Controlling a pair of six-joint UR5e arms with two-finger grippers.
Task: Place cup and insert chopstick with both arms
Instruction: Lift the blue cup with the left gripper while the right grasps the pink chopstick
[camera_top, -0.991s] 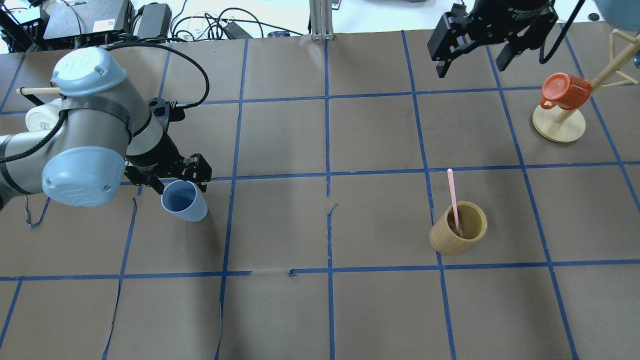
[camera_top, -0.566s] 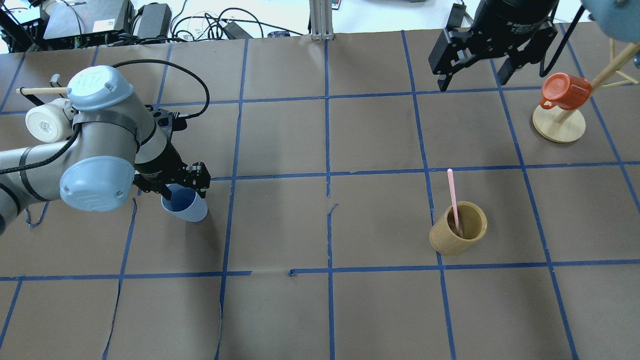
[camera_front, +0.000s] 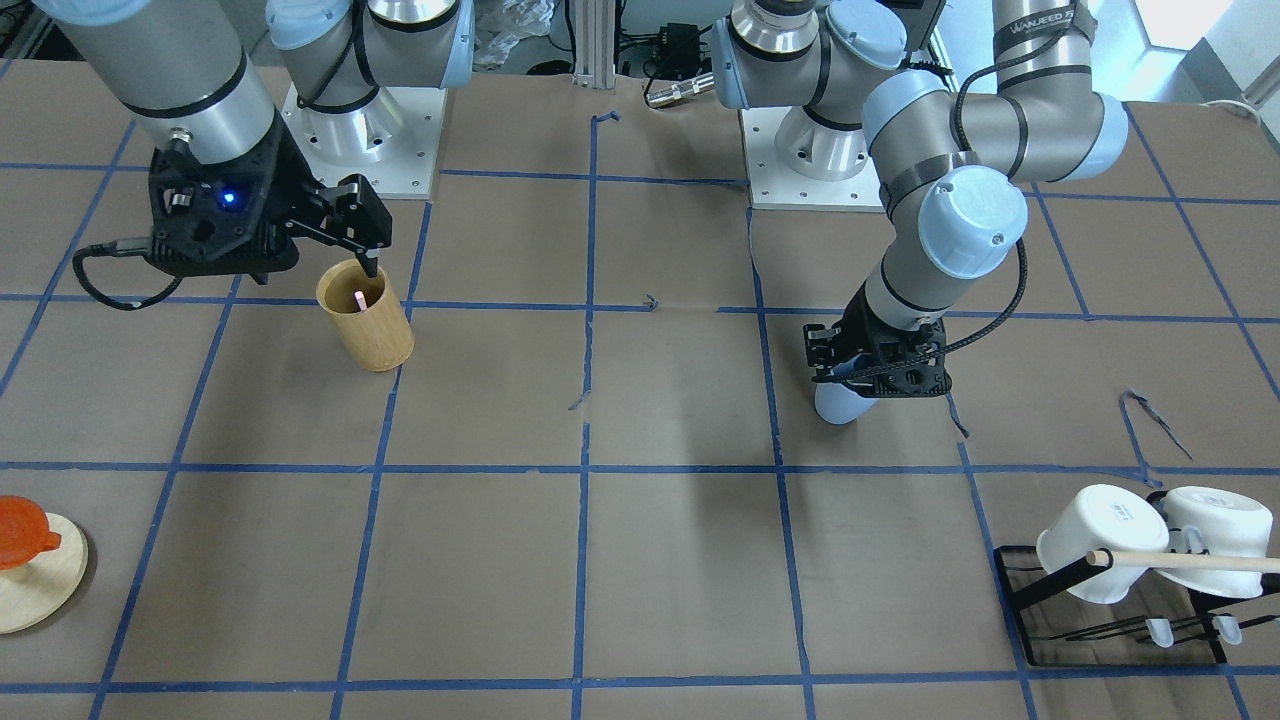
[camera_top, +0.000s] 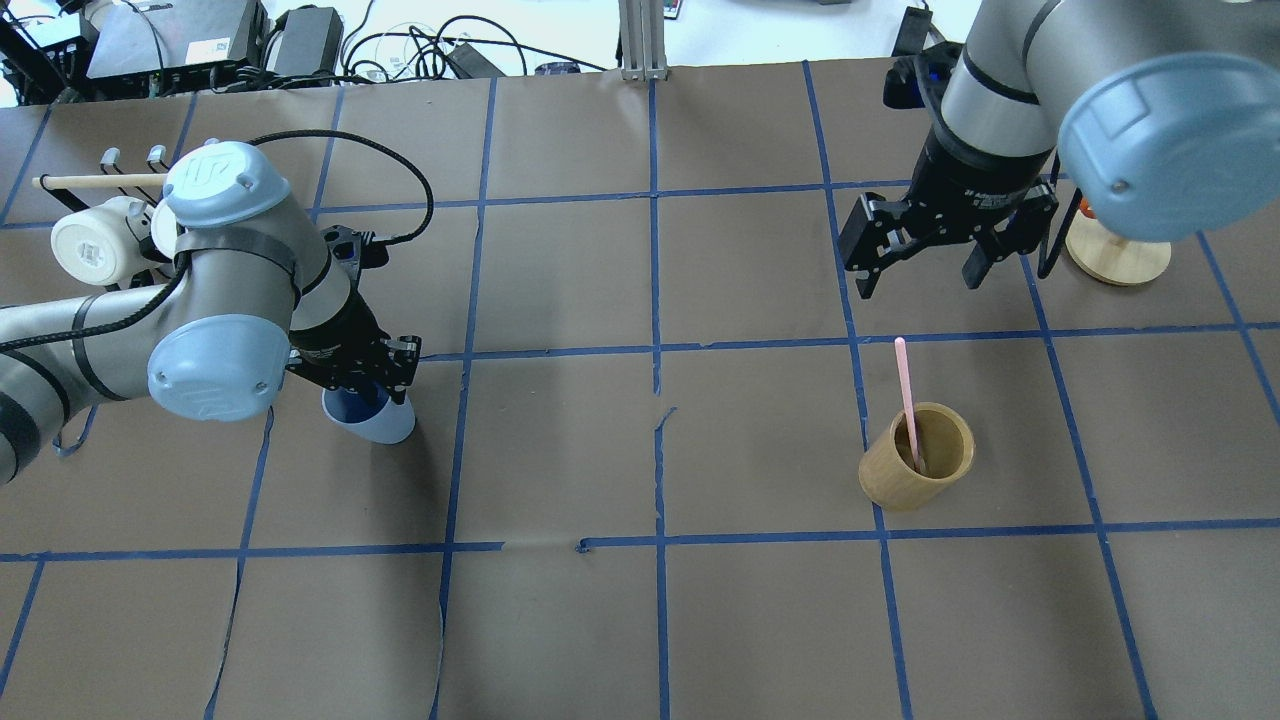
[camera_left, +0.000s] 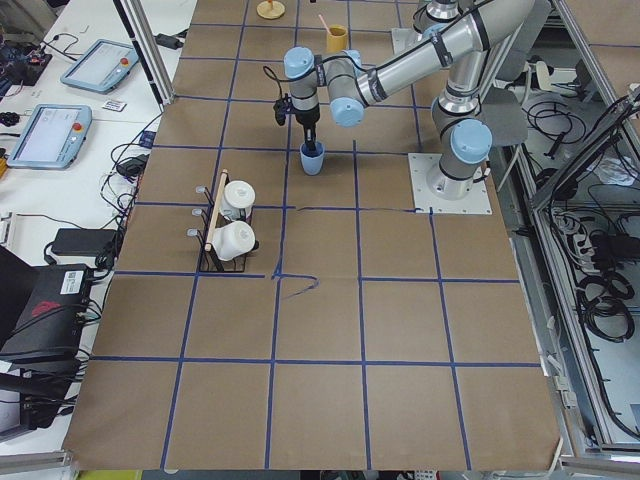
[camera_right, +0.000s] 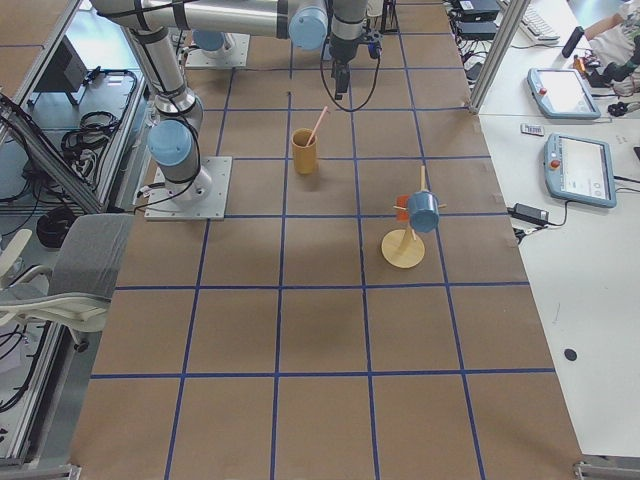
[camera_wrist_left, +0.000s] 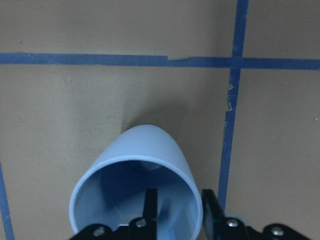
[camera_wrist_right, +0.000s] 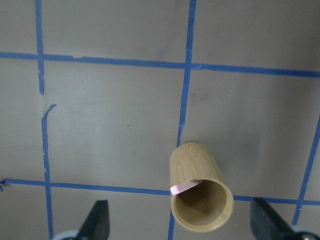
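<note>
Bamboo comes first: nearest the robot's edge of the table (camera_top: 560, 460), in its right half, a tan bamboo cylinder (camera_top: 890, 485) stands upright. The chopstick (camera_top: 905, 395) leans in it, its lower end in the bottom and its pink upper length poking well clear of the rim, which leaves a free stretch to take hold of. A little farther out, in the left half and beside a crossing of blue tape lines, the cup (camera_top: 388, 428) stands mouth up on the table. The left tool (camera_top: 358, 382) is lowered onto its rim with one finger inside the bowl and the other outside. The wrist view shows a gap between the inner finger and the wall, so the fingers are spread astride the wall rather than pinching it. I judge this straddle is meant for a pinch on the wall, which suits a handleless tumbler. Farther on, the right tool (camera_top: 920, 280) hangs above the table with its fingers spread wide and nothing between them. It sits just beyond the top of the pink stick, and its wrist view looks down into the cylinder's mouth, which looks like lining up to take the stick. Near the far edge, a wire rack (camera_front: 1120, 640) with white mugs (camera_top: 88, 248) sits toward the left corner. A wooden stand (camera_top: 1110, 265) sits toward the right, both well apart from the work.
</note>
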